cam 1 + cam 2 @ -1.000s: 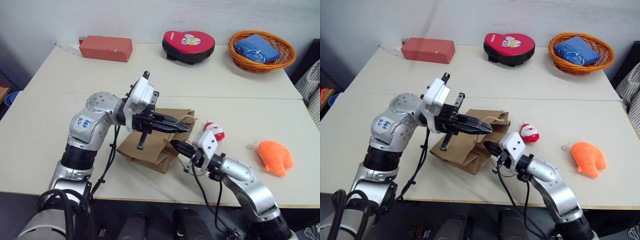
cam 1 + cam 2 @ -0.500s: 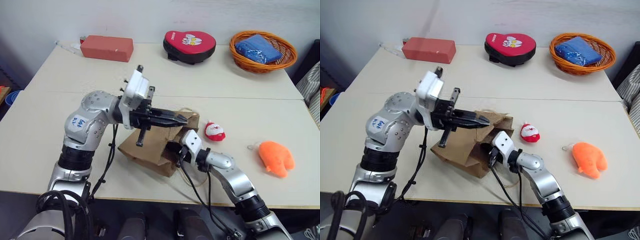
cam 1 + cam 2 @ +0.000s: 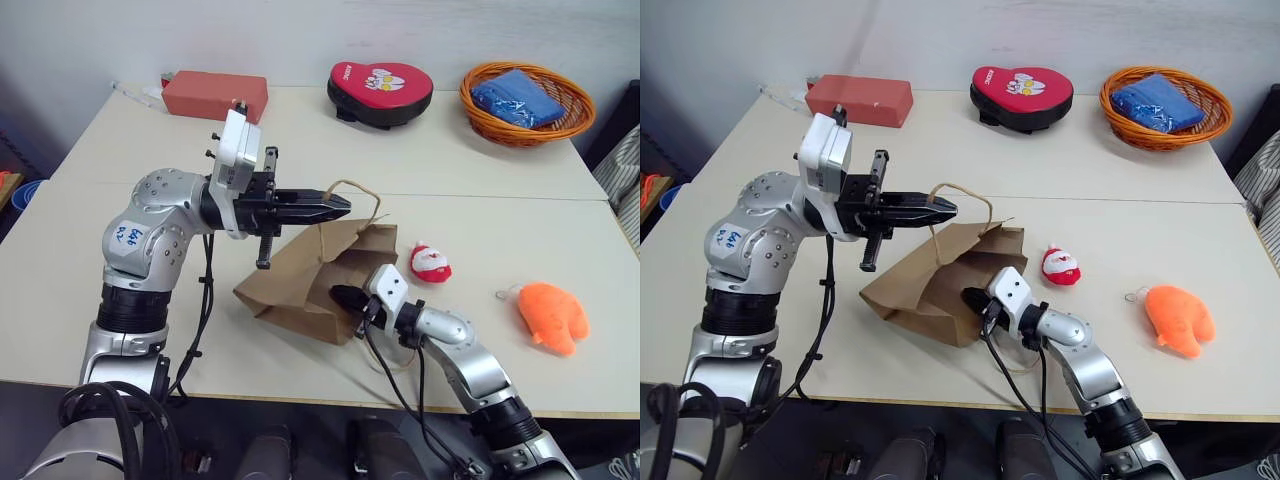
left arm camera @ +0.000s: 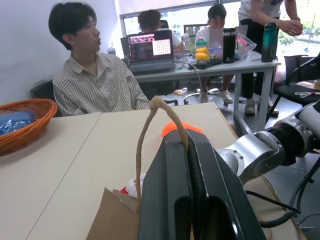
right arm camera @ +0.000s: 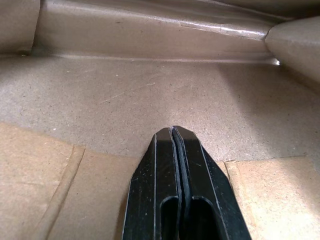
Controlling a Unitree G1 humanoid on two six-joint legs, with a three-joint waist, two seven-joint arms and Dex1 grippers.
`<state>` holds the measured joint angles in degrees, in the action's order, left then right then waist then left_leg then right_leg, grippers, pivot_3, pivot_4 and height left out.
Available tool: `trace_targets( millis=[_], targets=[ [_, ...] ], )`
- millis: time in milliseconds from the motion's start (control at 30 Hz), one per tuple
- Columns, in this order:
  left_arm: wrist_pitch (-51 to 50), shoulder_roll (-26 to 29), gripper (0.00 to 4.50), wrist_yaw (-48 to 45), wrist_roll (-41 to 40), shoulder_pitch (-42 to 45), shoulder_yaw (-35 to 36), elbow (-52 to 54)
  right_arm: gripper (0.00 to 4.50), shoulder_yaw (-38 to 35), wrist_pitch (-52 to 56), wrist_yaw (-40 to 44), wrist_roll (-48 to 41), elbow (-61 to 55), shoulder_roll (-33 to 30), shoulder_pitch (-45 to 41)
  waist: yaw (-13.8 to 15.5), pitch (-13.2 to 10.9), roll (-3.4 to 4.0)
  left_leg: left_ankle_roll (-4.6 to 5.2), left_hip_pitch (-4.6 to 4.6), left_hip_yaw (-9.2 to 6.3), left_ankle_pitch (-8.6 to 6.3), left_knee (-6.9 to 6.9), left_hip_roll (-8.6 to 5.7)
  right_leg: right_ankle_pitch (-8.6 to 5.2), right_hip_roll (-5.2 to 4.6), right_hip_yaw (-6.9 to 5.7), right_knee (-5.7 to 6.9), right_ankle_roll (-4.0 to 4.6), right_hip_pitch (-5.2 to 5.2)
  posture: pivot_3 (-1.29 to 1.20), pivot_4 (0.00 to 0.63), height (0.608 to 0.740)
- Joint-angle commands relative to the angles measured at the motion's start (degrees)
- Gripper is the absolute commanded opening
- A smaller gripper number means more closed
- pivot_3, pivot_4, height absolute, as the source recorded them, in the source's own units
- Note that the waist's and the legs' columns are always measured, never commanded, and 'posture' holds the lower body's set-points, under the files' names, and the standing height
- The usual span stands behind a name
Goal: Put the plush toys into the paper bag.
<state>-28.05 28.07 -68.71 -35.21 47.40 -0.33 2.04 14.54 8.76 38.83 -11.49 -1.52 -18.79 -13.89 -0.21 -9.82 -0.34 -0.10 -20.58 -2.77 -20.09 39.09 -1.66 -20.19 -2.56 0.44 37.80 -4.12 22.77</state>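
Lifting a twine handle [image 3: 352,190] in closed fingers, the left gripper [image 3: 338,206] props the paper bag [image 3: 310,275]. The right gripper [image 3: 342,294], shut and empty, seems inside its mouth; the Santa toy [image 3: 430,262] lies nearest, at two o'clock, and the orange toy [image 3: 550,313] beyond at three.

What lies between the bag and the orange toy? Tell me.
The small Santa toy lies on the table between the paper bag and the orange toy, close by the bag's mouth; the rest of that stretch is bare. The left eye view shows it.

The table [image 3: 78,259] carries a paper bag [image 3: 300,280], Santa toy [image 3: 430,263], orange toy [image 3: 550,314], red box [image 3: 213,96], heart pad [image 3: 379,91] and basket [image 3: 526,103].
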Motion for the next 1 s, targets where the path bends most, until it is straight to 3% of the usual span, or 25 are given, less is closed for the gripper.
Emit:
trace_targets(
  millis=[33, 100, 300, 467, 600, 700, 867, 1000],
  targets=[
    [1.23, 0.16, 0.00, -0.48, -0.29, 0.03, -0.13, 2.59, 0.19, -3.50, 2.28, 5.32, -10.86, -8.23, 1.13, 2.00, -0.02, -0.01, 0.02, 0.00, -0.01, 0.00, 0.00, -0.01, 0.00, 0.00, 0.00, 0.00, 0.01, 0.00, 0.00, 0.00, 0.150, 0.740],
    [1.61, -0.35, 0.00, -0.63, -0.17, -0.43, -0.75, 2.51, 0.65, -4.65, 2.42, 7.13, -11.96, -11.21, -0.75, 2.65, -0.01, -0.02, 0.03, 0.00, -0.03, 0.00, 0.00, -0.02, 0.01, 0.00, 0.00, 0.00, 0.01, -0.01, 0.01, 0.00, 0.150, 0.740],
    [1.23, -1.05, 0.00, -1.34, -0.79, -1.16, -2.09, 2.97, 2.70, -12.45, 4.84, 9.17, -17.41, -21.16, -7.80, 8.50, 0.33, -0.02, 0.02, 0.00, -0.05, -0.05, -0.01, -0.02, 0.00, 0.01, 0.00, -0.02, -0.06, -0.02, 0.00, 0.00, 0.150, 0.740],
    [1.49, -1.32, 0.00, -2.40, -0.89, -1.65, -2.85, 3.08, 4.46, -27.56, 5.24, 8.68, -25.34, -30.47, -12.98, 20.63, 0.37, -0.02, 0.02, 0.02, -0.16, -0.07, -0.02, -0.05, 0.00, 0.02, -0.01, -0.04, -0.07, -0.04, 0.00, 0.00, 0.150, 0.740],
    [1.33, -1.48, 0.00, -3.27, -1.16, -1.81, -3.08, 2.97, 4.46, -40.48, 2.44, 9.03, -27.07, -33.38, -13.49, 31.69, 0.43, -0.02, 0.02, 0.03, -0.14, -0.06, -0.02, -0.05, 0.01, 0.02, 0.00, -0.03, -0.08, -0.05, -0.02, 0.00, 0.150, 0.740],
    [1.25, -2.22, 0.00, -3.65, -1.36, -2.01, -3.38, 2.63, 4.46, -51.68, -5.27, 10.86, -23.82, -31.17, -8.26, 46.12, 0.81, -0.02, 0.02, 0.04, -0.11, -0.03, -0.03, -0.07, 0.00, 0.02, 0.01, -0.01, -0.08, -0.05, -0.07, 0.00, 0.150, 0.740],
    [0.82, -2.52, 0.00, -3.98, -1.34, -2.66, -3.49, 2.28, 4.46, -58.33, -18.60, 13.16, -19.34, -20.46, 1.30, 59.68, 1.42, -0.03, 0.03, 0.14, 0.01, 0.05, -0.09, -0.18, 0.00, 0.02, 0.01, 0.11, -0.25, -0.07, -0.17, 0.00, 0.150, 0.740],
    [0.34, -2.05, 0.00, -4.00, -1.15, -3.10, -3.35, 2.18, 4.46, -60.43, -25.26, 12.16, -18.25, -12.52, 5.65, 63.05, 0.80, -0.05, 0.07, 0.20, 0.40, 0.18, -0.13, -0.54, 0.00, 0.02, 0.00, 0.27, -0.33, -0.07, -0.38, 0.00, 0.150, 0.740]
  ],
)
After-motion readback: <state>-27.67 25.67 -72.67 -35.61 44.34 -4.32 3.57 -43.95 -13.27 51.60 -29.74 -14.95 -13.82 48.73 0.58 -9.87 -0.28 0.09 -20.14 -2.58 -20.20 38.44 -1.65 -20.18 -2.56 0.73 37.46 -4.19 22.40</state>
